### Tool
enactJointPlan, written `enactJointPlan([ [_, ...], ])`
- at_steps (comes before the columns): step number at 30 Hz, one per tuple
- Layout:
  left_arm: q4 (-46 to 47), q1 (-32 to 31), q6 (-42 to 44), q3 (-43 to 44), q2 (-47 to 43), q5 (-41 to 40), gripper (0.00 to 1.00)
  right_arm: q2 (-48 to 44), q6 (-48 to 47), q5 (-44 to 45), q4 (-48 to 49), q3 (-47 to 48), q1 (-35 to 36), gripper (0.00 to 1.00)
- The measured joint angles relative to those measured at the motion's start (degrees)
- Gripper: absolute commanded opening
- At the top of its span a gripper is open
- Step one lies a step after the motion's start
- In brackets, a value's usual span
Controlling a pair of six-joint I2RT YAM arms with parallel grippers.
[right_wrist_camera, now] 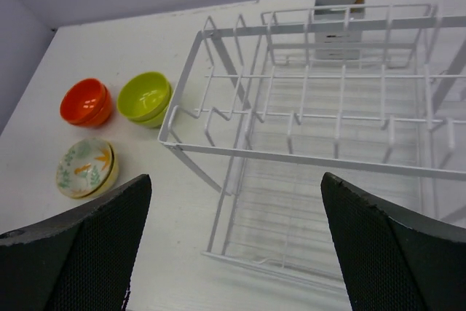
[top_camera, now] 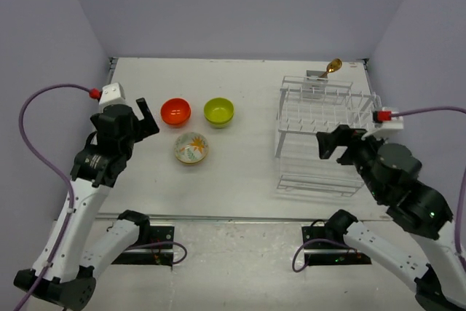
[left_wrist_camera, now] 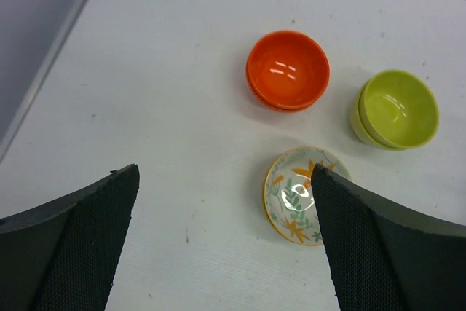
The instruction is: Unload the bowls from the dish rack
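Three bowls: the orange bowl [top_camera: 175,111], green bowl [top_camera: 219,111] and floral bowl [top_camera: 191,148] all stand upright on the table [top_camera: 240,158], left of the dish rack [top_camera: 320,136] and well apart from it; the floral one lies nearest the arms
Rack contents: no bowl shows on either tier; only a gold spoon [top_camera: 333,66] stands in the cutlery holder [top_camera: 317,87] at the far end
State of left gripper [top_camera: 148,120]: spread wide, holding nothing, high above the table, off to the left of the bowls
State of right gripper [right_wrist_camera: 237,180]: spread wide, empty, poised over the near end of the rack
Step in hand: judged to be the close of the unloading, clearing away and checking the rack
Doing it well: the left gripper should stay high while swinging off, so that a sideways sweep clears the floral bowl's rim; the right gripper should stay above the top wires and leave the spoon alone
Hidden: one finger covers part of the floral bowl in the left wrist view; the right arm covers the rack's near right corner from above
Hard to make out: each bowl shows a second rim line below, and whether that is a foot or another bowl nested under it cannot be told
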Motion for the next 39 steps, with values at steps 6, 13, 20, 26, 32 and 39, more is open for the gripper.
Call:
enactJointPlan([
  [6,-4.6,0.0,2.6,2.3,-10.3,-6.7,1.00,-10.9,0.1,6.4,-8.6,4.1,0.0,0.99],
  [13,-8.0,0.1,4.1,2.3,-22.9,-8.4,1.00,-18.9,-1.5,8.8,-14.0,2.3,0.0,0.99],
  [20,-10.4,0.1,4.1,2.2,-25.6,-8.6,1.00,-21.3,-2.8,9.7,-13.6,-4.6,0.0,0.99],
  [26,-10.8,0.1,4.1,2.0,-26.0,-9.0,1.00,-22.6,-3.7,9.9,-11.5,-7.2,0.0,0.99],
  [32,-10.2,0.1,4.1,-1.4,-26.8,-9.6,1.00,-22.5,-3.7,10.1,-9.5,-7.4,0.0,0.99],
  [39,-8.8,0.1,4.1,-3.3,-26.9,-9.6,1.00,-22.5,-3.7,10.3,-8.8,-7.4,0.0,0.99],
])
